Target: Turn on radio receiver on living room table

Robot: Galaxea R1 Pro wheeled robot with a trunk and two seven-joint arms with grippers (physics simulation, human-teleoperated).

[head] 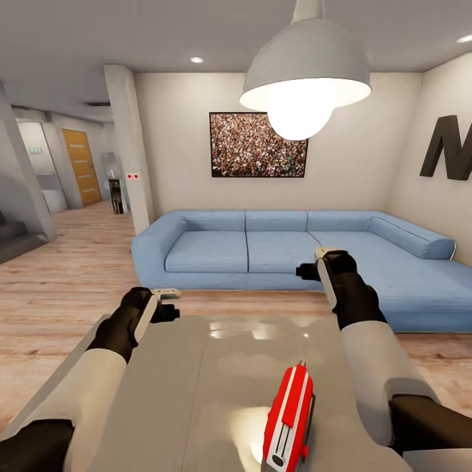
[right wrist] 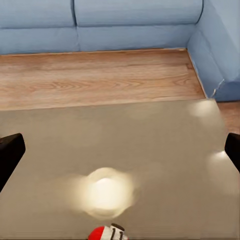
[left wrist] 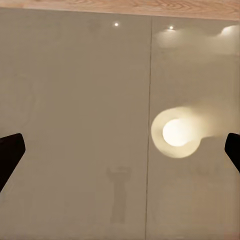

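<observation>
The radio receiver (head: pixel 288 419) lies at the table's (head: pixel 216 393) near edge, toward its right corner. Both the left gripper (head: pixel 168 303) and right gripper (head: pixel 313 262) hover with fingers spread, holding nothing, over the far edge beside open floor (head: pixel 65 282).

Your head camera looks forward across the table (head: pixel 196 380) toward the sofa (head: pixel 262 246). Your left wrist camera faces straight down, close. Your right wrist camera tilts toward the table's far edge; all share the tabletop.

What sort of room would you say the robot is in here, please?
Most likely a living room: a blue L-shaped sofa, a framed crowd picture on the wall, and a low glossy table bearing a red radio.
</observation>
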